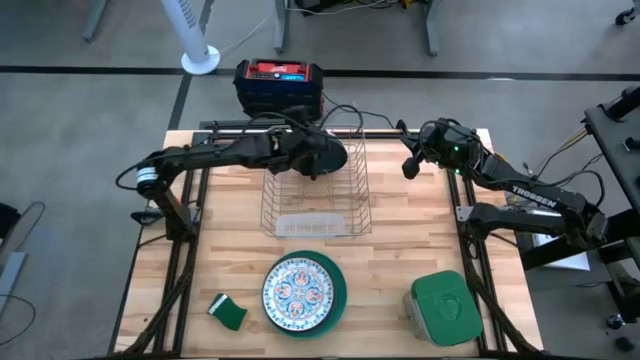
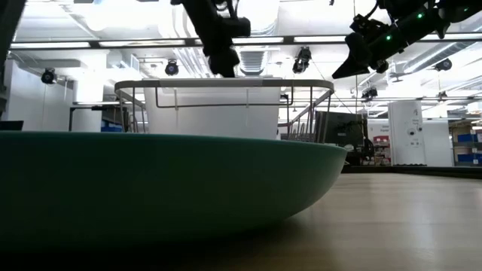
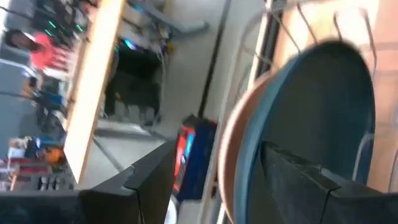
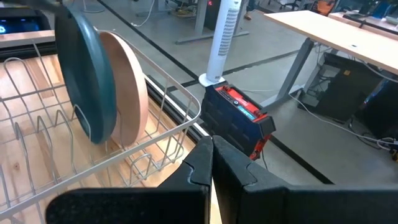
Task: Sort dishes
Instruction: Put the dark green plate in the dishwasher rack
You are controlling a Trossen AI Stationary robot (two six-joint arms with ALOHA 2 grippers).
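The left tool [image 1: 322, 158] hangs over the far end of the wire rack [image 1: 315, 190], its fingers [image 3: 298, 180] spread apart on either side of the rim of the dark teal plate [image 4: 84, 78]; whether they press on it cannot be told. That plate stands on edge in the rack's far slots, and the salmon-pink plate [image 4: 127, 87] stands upright just behind it, close against it, nearer the rack's far rail. In the left wrist view the pink rim [image 3: 233, 143] shows as a thin band beside the teal face [image 3: 317, 112].

The right tool [image 1: 412, 160] hovers off the rack's right far corner, above the worktop [image 1: 400, 250], with its fingers [image 4: 233, 171] pressed together and holding nothing. The rack's corner wires lie between it and the two standing plates.

Beyond the worktop's far edge, on the floor, sit a black and red box [image 1: 279, 85] and the white base of a fan [image 1: 200, 58].

Nearer the front edge, the white plate with blue-red ornament [image 1: 298, 292] lies flat on top of the bright teal-green plate [image 1: 338, 300], whose rim shows around its right side. In the low view that green rim [image 2: 151, 181] fills the foreground and hides most of the rack's lower part. A small green sponge [image 1: 228, 311] lies to the left of the stack, and a square green-lidded container [image 1: 441, 307] sits well to the right.
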